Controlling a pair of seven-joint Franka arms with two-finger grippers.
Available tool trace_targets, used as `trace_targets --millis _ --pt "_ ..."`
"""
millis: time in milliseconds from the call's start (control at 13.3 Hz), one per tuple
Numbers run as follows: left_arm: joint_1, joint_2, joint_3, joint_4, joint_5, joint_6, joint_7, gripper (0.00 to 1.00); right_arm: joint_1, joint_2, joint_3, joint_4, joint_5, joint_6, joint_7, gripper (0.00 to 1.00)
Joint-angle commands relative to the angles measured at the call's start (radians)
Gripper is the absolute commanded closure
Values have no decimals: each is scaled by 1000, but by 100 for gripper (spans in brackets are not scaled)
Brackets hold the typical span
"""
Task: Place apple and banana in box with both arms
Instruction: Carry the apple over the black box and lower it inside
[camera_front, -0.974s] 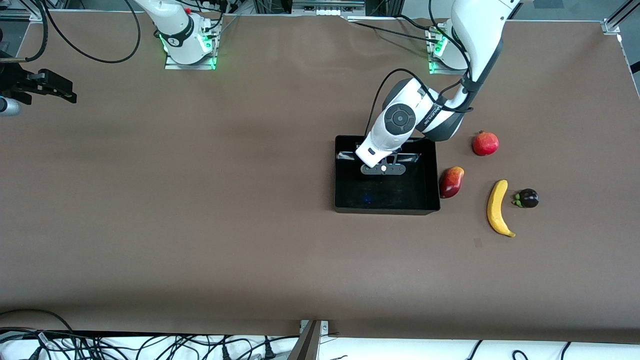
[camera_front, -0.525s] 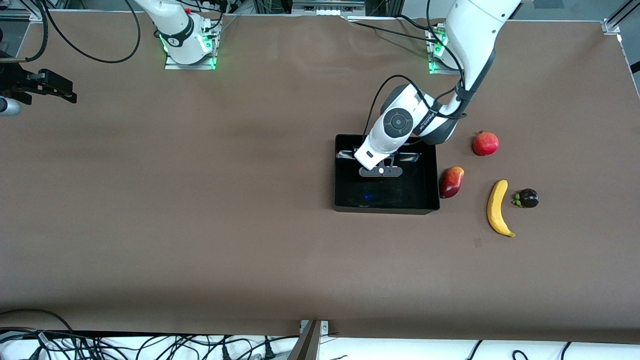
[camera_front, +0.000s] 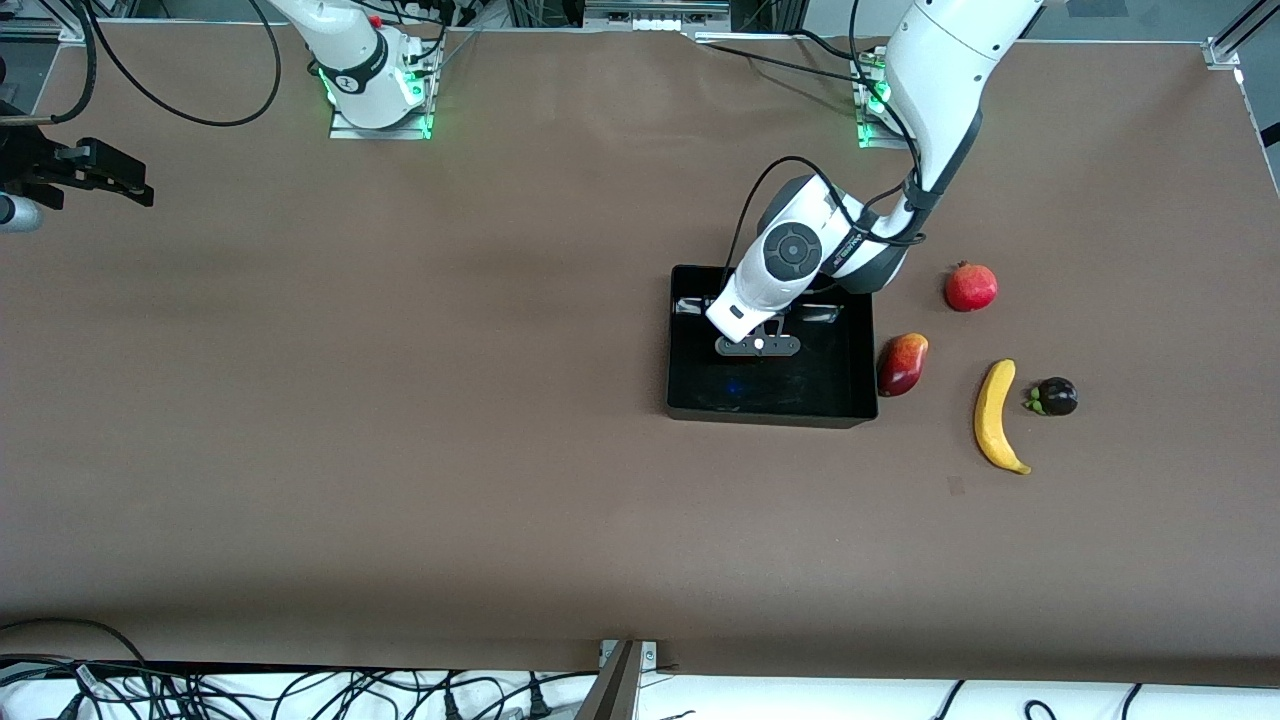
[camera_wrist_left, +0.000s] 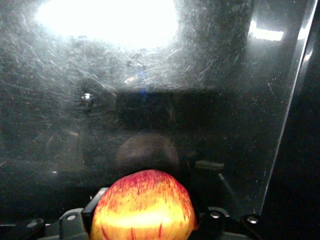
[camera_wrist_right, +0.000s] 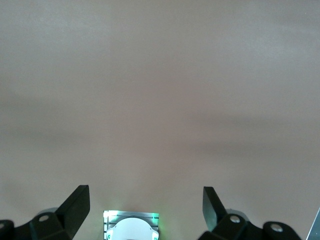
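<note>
The left gripper (camera_front: 757, 346) is over the inside of the box (camera_front: 850, 395), a little right of the middle of the front view. Its jaws are clenched on the apple (camera_wrist_left: 143, 206), which the left wrist view shows between the black fingers, above the scratched, shiny floor of the box. A dark reflection of the apple lies on that floor.

The box stands on the brown table (camera_front: 400, 450). Just beside its wall, toward the left arm's end of the table, lies a mango (camera_front: 902, 363). A pomegranate (camera_front: 970, 287) is higher in the frame than the mango and farther from the front camera. The banana (camera_front: 994, 415) lies on the table in the right part of the frame, well apart from the box, with its dark tip pointing to the lower edge. A small dark purple fruit (camera_front: 1055, 397) lies just beside the banana.

The right gripper (camera_wrist_right: 145, 201) waits at the upper left edge of the front view, over the table, with jaws released and nothing between them.
</note>
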Motion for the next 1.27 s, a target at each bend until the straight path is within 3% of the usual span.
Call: trace_targets --millis 0,75,150,525,1199 --pt "-8 26 -3 5 18 19 -22 64 -10 7 13 23 -9 -15 9 0" --pt "-6 27 -3 9 17 19 -21 27 -10 9 13 23 -9 -15 8 0" --pt "-6 27 -3 9 17 19 -21 0 -10 7 13 23 -9 -15 8 0" --pt "-2 18 -3 25 17 1 -30 0 -10 7 13 23 -8 -15 9 0" --pt "24 -106 3 225 15 -439 -71 0 -10 9 13 24 -8 -13 9 0"
